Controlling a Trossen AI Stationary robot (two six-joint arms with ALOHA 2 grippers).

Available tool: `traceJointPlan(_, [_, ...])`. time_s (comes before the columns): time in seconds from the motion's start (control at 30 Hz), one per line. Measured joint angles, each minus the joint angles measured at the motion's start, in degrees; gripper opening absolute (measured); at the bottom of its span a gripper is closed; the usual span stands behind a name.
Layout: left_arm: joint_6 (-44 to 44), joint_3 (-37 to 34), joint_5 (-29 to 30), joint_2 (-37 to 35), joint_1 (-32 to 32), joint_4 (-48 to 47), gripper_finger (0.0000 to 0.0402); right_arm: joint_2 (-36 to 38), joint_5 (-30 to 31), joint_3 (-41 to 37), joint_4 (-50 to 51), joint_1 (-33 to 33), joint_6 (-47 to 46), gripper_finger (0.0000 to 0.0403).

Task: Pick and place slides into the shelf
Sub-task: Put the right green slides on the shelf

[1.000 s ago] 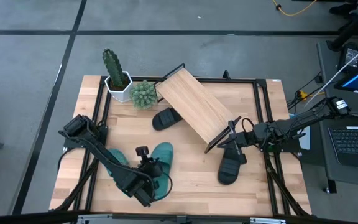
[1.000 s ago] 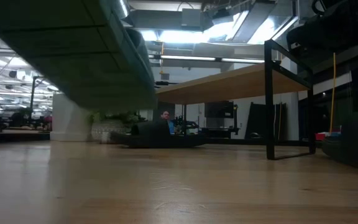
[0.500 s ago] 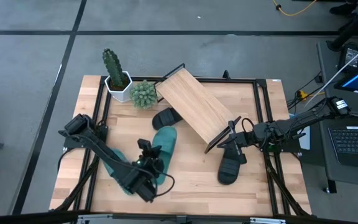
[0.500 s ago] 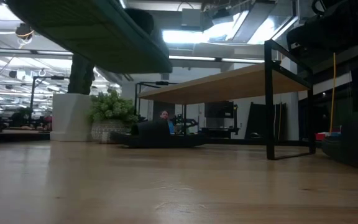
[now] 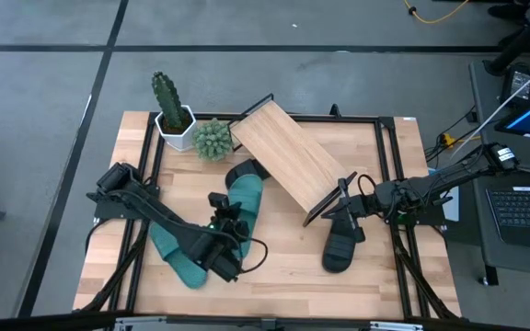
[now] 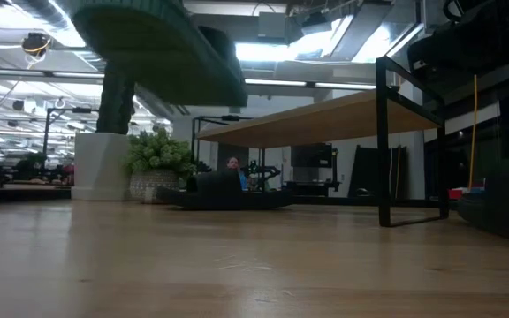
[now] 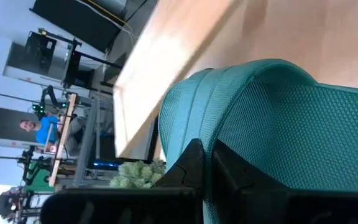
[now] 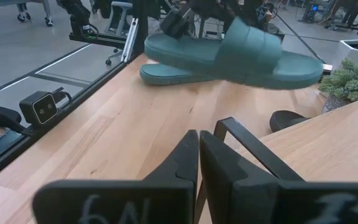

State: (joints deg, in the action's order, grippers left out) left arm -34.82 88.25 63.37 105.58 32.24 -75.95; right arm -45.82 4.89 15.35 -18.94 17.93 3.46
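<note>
My left gripper (image 5: 221, 211) is shut on a teal slide (image 5: 244, 198) and carries it above the table, beside the shelf (image 5: 288, 156); its sole (image 6: 157, 44) shows overhead in the low view. The second teal slide (image 5: 173, 257) lies flat on the table under my left arm. One black slide (image 5: 239, 168) lies by the shelf's low edge, partly hidden by the carried slide. The other black slide (image 5: 339, 244) lies near my right gripper (image 5: 343, 208). That gripper is shut at the shelf's black frame corner (image 8: 247, 140); whether it touches the frame, I cannot tell. My left gripper holds the teal slide by its broad strap (image 7: 229, 130), on the slide's left side, with the dark fingers (image 7: 191, 165) shut against the mesh. The fingers come from the table's near side, pointing toward the far edge. The slide is lifted clear of the table, roughly level.
A cactus in a white pot (image 5: 171, 110) and a small bushy plant (image 5: 212, 138) stand at the far left corner, close to the shelf's far end. The bare tabletop (image 5: 283, 262) lies between the two arms. A person sits in the room beyond (image 6: 234, 168).
My left gripper has carried the teal slide from near the table's near edge toward the far edge and the shelf. The slide now overlaps the black slide by the shelf. The other teal slide has stayed on the table and shows more fully.
</note>
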Motion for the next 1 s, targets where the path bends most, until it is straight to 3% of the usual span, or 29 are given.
traceJointPlan(0.33, [6.40, 0.07, 2.04, -8.61, -0.27, 0.66, 0.0002, 0.00, 0.00, -0.02, -0.01, -0.02, 0.02, 0.0019])
traceJointPlan(0.73, [17.95, 0.05, 2.46, -12.54, -3.32, 5.10, 0.0002, 0.00, 0.00, -0.02, 0.00, 0.00, 0.04, 0.0019])
traceJointPlan(1.0, [27.52, 0.04, -2.19, -19.33, -5.07, 10.91, 0.0002, 0.00, 0.00, -0.02, 0.05, -0.01, 0.08, 0.0019])
